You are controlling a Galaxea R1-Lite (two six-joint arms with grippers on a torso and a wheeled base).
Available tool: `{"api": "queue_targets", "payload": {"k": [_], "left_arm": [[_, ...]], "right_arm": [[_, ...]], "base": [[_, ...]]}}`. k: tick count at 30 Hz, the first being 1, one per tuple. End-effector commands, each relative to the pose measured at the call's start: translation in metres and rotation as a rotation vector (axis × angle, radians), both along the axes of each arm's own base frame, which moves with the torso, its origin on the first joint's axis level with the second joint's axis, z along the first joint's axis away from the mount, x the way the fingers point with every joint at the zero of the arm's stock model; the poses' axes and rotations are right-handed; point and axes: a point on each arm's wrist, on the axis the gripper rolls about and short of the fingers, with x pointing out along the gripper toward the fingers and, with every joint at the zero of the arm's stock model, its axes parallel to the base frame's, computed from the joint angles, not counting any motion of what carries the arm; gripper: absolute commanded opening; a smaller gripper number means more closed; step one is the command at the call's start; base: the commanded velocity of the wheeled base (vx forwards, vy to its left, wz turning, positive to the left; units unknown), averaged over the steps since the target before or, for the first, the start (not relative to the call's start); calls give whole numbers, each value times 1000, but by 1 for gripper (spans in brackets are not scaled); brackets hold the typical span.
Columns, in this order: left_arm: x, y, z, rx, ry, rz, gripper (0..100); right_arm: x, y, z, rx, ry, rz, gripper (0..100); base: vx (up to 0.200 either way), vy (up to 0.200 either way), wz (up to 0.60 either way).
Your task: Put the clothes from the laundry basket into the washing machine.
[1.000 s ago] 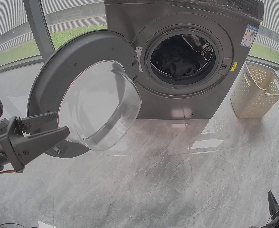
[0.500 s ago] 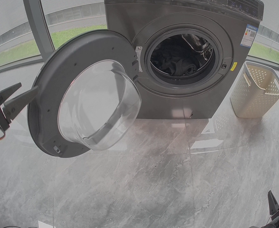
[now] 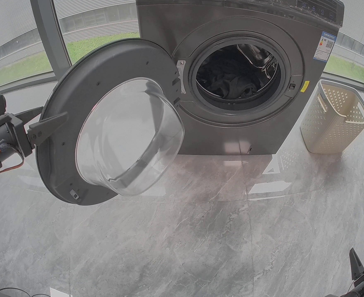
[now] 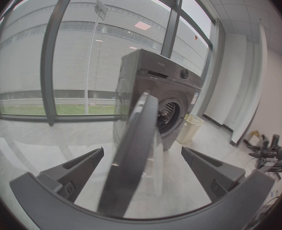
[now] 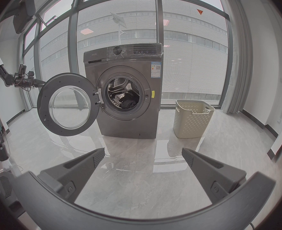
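Straddling the door (image 3: 107, 62) at its free rim, left gripper (image 3: 53, 113) gapes open; advice: press flat on the rim, swing slowly toward the washing machine (image 3: 231, 17); clothes (image 3: 231, 85) sit in its drum; laundry basket (image 3: 334, 120) beside it, apparently empty.

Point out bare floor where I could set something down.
Bare floor lies in front of the washing machine, between the open door and the laundry basket. It is crowded at the door's outer edge, which the left claw straddles.
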Motion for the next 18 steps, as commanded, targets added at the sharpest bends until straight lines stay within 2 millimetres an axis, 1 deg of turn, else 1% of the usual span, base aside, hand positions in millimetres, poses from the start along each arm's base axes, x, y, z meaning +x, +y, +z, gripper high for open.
{"api": "queue_targets", "payload": {"k": [1, 4, 7, 8, 10, 17, 18], "left_arm": [[6, -18, -9, -18, 58, -133, 100], [1, -31, -12, -33, 74, -208, 100], [-9, -40, -8, -54, 69, -267, 100], [-19, -45, -3, -83, 69, -304, 100], [-29, -49, 2, -124, 73, -340, 100], [-32, -46, -2, -137, 76, -307, 100], [-30, -40, 0, -142, 68, -264, 100]], "right_arm": [[0, 0, -5, 1, 0, 0, 100], [0, 0, -5, 2, 1, 0, 100], [0, 0, -5, 2, 0, 0, 100], [0, 0, -5, 2, 1, 0, 100], [0, 0, -5, 2, 0, 0, 100], [0, 0, -5, 2, 0, 0, 100], [0, 0, -5, 2, 0, 0, 100]], "base": [[0, 0, 0], [0, 0, 0], [0, 0, 0], [0, 0, 0], [0, 0, 0], [0, 0, 0], [0, 0, 0]]}}
